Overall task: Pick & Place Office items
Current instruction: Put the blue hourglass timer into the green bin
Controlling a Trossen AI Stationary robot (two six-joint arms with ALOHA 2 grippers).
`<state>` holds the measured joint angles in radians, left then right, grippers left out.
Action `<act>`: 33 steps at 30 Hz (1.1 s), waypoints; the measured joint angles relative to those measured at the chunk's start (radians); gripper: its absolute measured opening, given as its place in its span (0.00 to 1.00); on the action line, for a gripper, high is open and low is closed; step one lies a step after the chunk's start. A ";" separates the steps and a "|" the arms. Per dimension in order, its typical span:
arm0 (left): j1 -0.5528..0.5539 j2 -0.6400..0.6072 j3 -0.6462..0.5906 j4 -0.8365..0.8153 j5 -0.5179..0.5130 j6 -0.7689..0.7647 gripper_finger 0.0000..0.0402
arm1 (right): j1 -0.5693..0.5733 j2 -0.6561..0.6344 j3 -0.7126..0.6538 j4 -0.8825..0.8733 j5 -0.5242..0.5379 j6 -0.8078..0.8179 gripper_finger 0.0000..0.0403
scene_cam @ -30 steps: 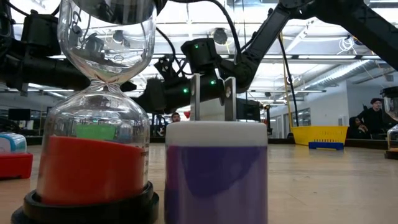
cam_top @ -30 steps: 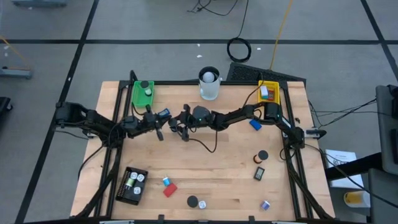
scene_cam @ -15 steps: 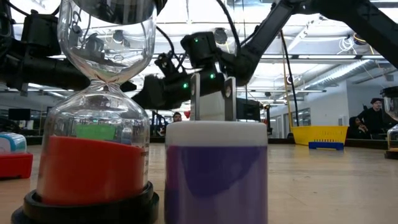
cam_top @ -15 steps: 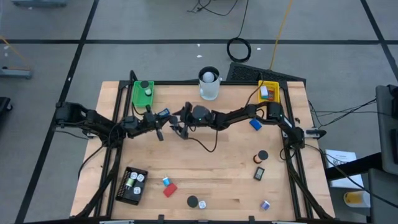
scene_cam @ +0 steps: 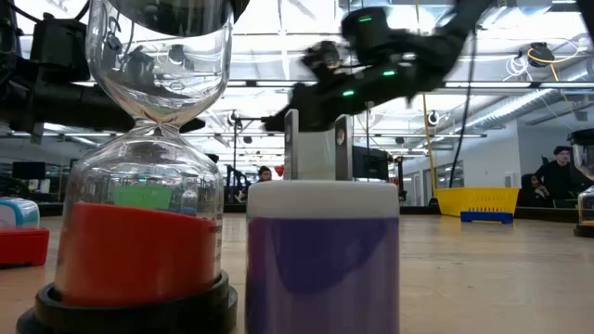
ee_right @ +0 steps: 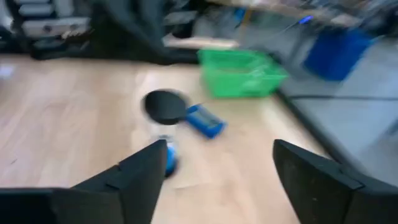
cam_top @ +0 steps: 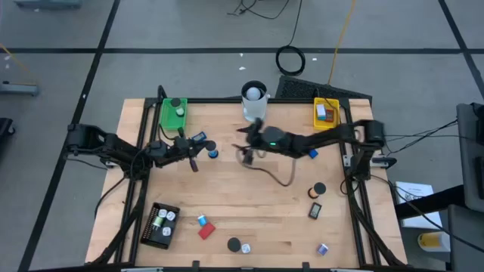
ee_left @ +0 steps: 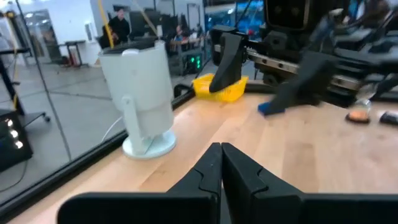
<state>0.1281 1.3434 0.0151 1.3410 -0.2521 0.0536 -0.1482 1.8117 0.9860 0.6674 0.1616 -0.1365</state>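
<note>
Right gripper: I see its fingers spread, empty; blurred.
Left gripper: pinched together, nothing between.
Small black-capped item: too smeared to identify.

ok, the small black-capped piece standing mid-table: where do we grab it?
Take the piece by its clear middle, just under the black cap, coming in level from the right arm's side. It stands upright on a blue base and looks narrower there, so a side approach should straddle it without tipping it. The right tool is open and faces it.
</note>
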 joint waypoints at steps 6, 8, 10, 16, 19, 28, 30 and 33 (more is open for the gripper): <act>-0.005 0.000 0.016 0.016 0.002 -0.077 0.04 | -0.010 -0.226 -0.314 0.140 0.052 0.030 0.46; -0.005 0.000 0.031 0.002 0.017 -0.087 0.04 | -0.014 -0.291 -0.382 0.152 0.053 0.047 0.37; -0.005 0.000 0.053 -0.042 0.034 -0.089 0.07 | -0.014 -0.341 -0.441 0.154 0.054 0.061 0.28; -0.021 0.000 0.156 -0.235 0.038 -0.094 0.22 | -0.014 -0.424 -0.560 0.189 0.055 0.095 0.07; -0.034 -0.009 0.215 -0.306 0.039 -0.095 0.31 | -0.014 -0.428 -0.600 0.244 0.052 0.095 0.01; -0.062 -0.155 0.414 -0.813 0.042 -0.146 0.56 | -0.014 -0.429 -0.639 0.293 0.051 0.094 0.02; -0.063 -0.190 0.478 -1.011 0.042 -0.181 0.60 | -0.014 -0.429 -0.639 0.296 0.048 0.093 0.01; -0.063 -0.221 0.585 -1.306 0.043 -0.261 0.66 | -0.014 -0.429 -0.639 0.300 0.048 0.092 0.00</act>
<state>0.0647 1.1227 0.6004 0.0350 -0.2087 -0.2076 -0.1619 1.3830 0.3470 0.9670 0.2092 -0.0442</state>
